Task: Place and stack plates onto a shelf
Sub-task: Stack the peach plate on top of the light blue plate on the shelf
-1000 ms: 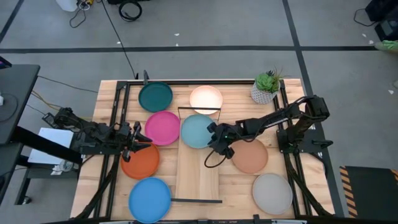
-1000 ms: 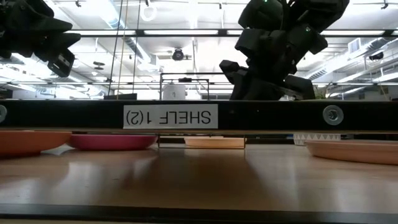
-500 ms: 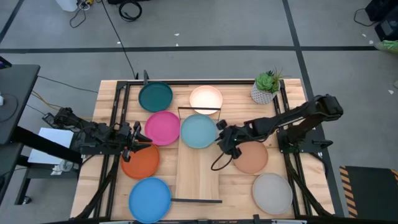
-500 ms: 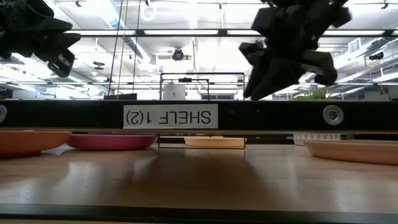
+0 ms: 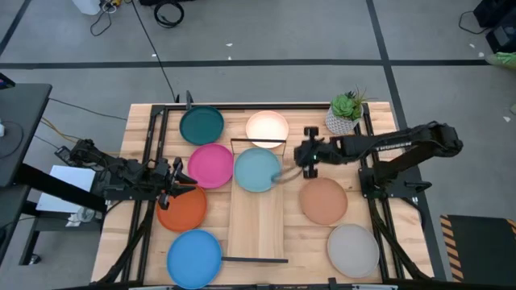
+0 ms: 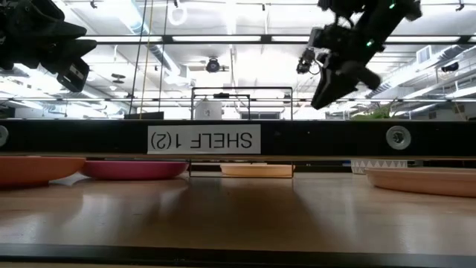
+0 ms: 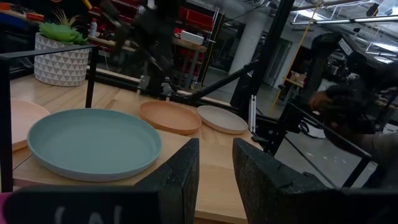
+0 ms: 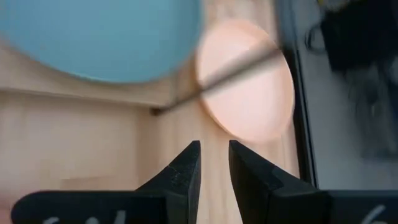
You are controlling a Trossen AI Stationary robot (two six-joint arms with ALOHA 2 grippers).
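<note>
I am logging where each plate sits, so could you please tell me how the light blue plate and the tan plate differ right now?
The light blue plate lies on the shelf, at its far end; the tan plate lies on the table, right of the shelf. The light blue plate touches the magenta plate; the tan plate stands clear of the others. Both are round, flat, alike in size and ungripped.

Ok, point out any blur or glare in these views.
Right wrist view: the light blue plate and cream plate are smeared by motion blur. Left wrist view: the right arm's gripper is blurred. High view: the cream plate glares, washed out. Low view: ceiling lights glare brightly.
</note>
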